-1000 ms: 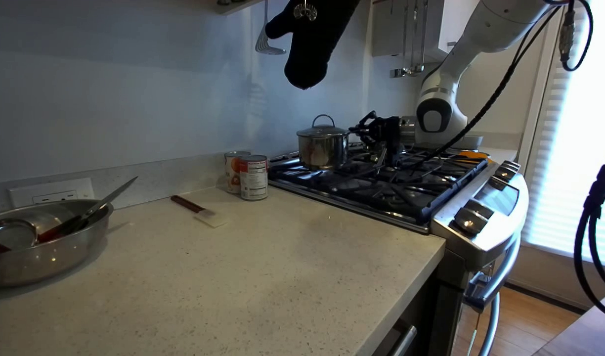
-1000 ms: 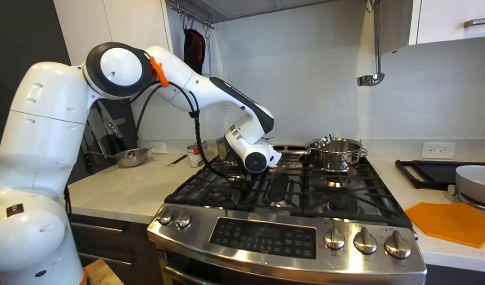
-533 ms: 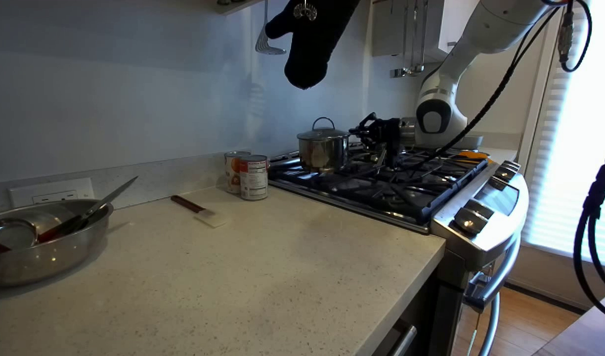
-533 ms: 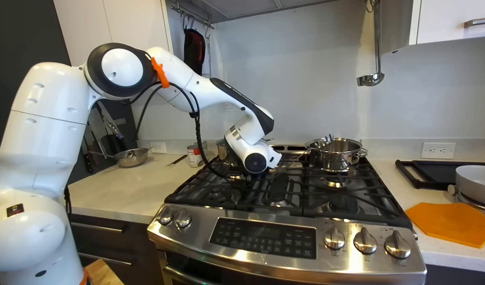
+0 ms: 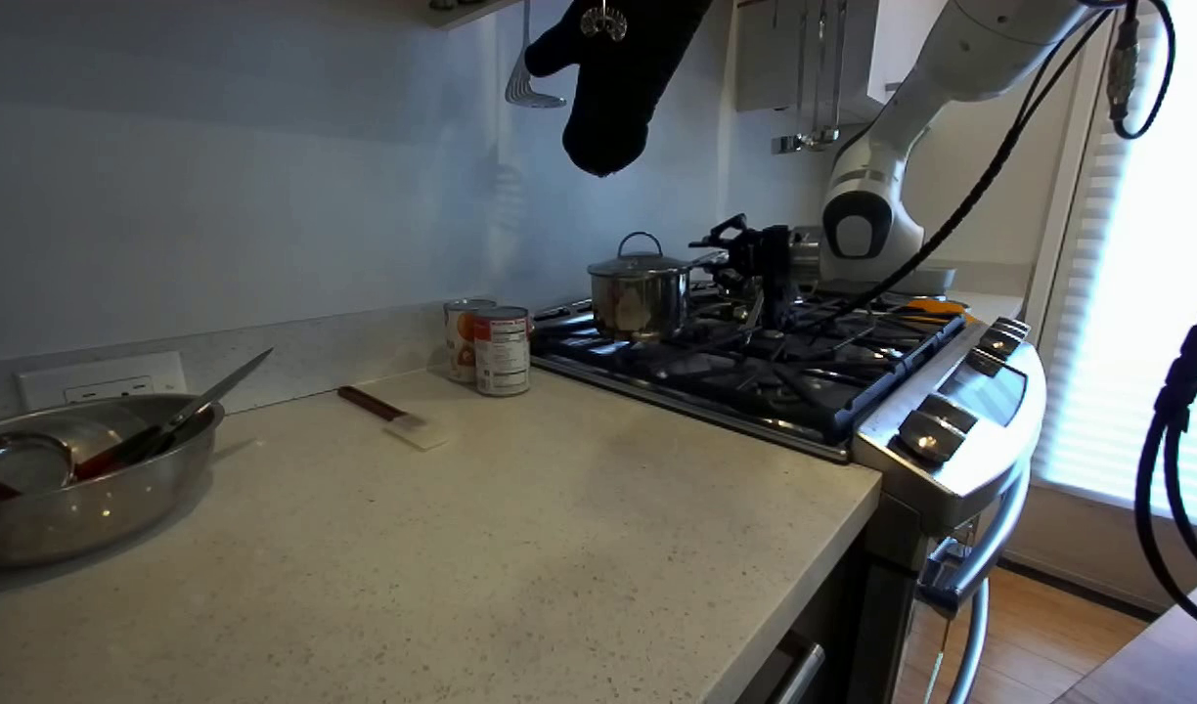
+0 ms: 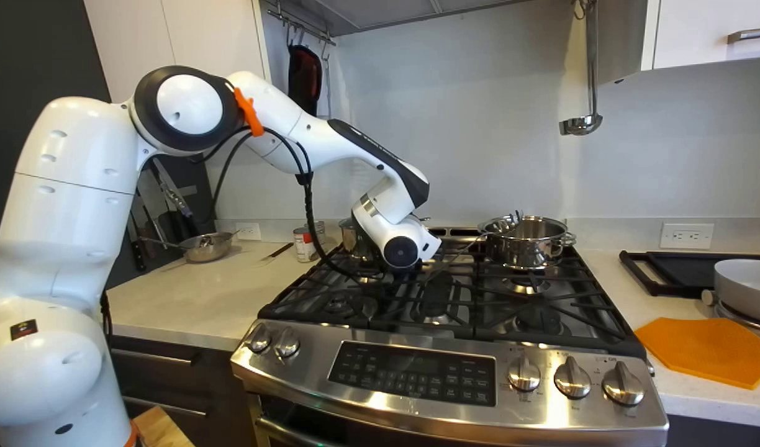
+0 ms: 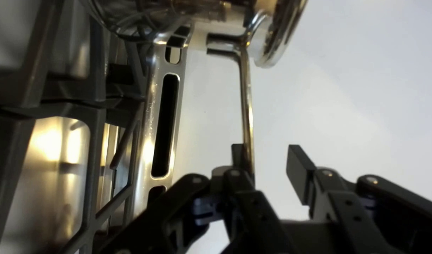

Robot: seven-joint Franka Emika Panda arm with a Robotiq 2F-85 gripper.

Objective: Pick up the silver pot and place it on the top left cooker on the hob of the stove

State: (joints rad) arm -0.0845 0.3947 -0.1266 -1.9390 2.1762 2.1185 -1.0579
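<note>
A lidded silver pot stands on the back-left grate of the hob, the black-grated top of the stove. It has a lid loop and a long thin handle. In an exterior view the pot is partly hidden behind my wrist, and the top left cooker shows partly below it. My gripper is open around the handle, which lies close against one finger with a wide gap to the other. In an exterior view the handle shows between the pot and my gripper.
A silver pot with side handles and utensils stands on the back-right burner. Tin cans, a spatula and a steel bowl are on the counter. An oven mitt hangs above. The wall is close behind the pot.
The pot came down slightly between one second and half a second ago, then stayed. My gripper has since opened wider, and the pot's handle now shows beside it in an exterior view.
</note>
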